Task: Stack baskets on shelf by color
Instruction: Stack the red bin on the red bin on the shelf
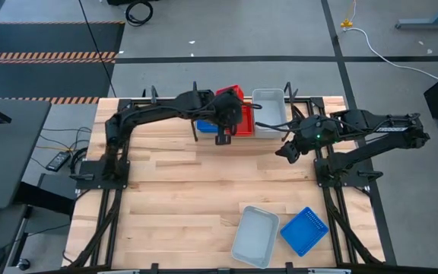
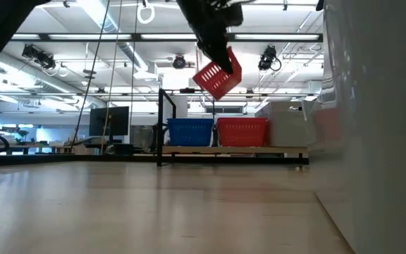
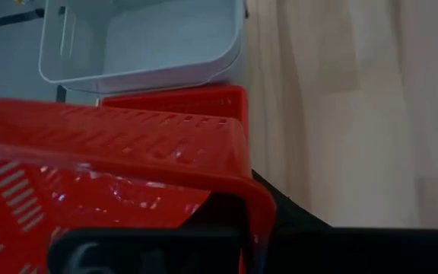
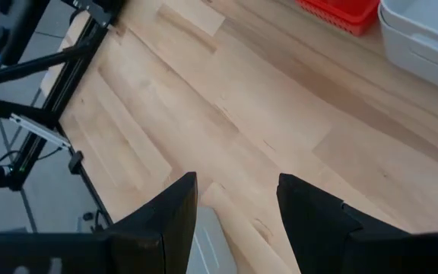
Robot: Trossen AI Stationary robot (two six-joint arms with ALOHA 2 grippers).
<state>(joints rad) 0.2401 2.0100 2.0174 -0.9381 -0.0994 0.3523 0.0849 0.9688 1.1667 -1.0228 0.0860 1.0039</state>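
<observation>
Left claw [image 1: 223, 114]: pinching a red basket [image 2: 218, 74] by its rim, lifted clear of the surface [image 1: 181, 190] and tilted, one corner low. In the low view it hangs above and just in front of the shelf [image 2: 162, 127]. The left arm reaches from its base at the surface's left edge across to the far middle, wrist bent down over the shelf.

Below the left claw, on the shelf: a red basket stack [image 1: 244, 120], upright. Just to that claw's left side a blue basket [image 2: 190, 132] sits on the shelf; in the high view only a sliver of blue shows under the arm. On the other side of the red stack, a pale grey-white basket [image 1: 269, 110], touching or nearly touching the red. The left wrist view shows the held red basket's slotted wall close up, the red stack's rim behind it, and the pale basket beyond. None of the baskets visibly holds anything. No labels or writing can be read.

Right claw [image 1: 287, 151]: fingers spread, nothing between them, hovering over bare wood near the shelf's front, well apart from the red stack. The right arm is folded, elbow out toward the surface's right edge.

On the near side, well away from both claws: one pale basket [image 1: 255, 236] and one blue basket [image 1: 304, 230], lying just beside each other, both skewed.
</observation>
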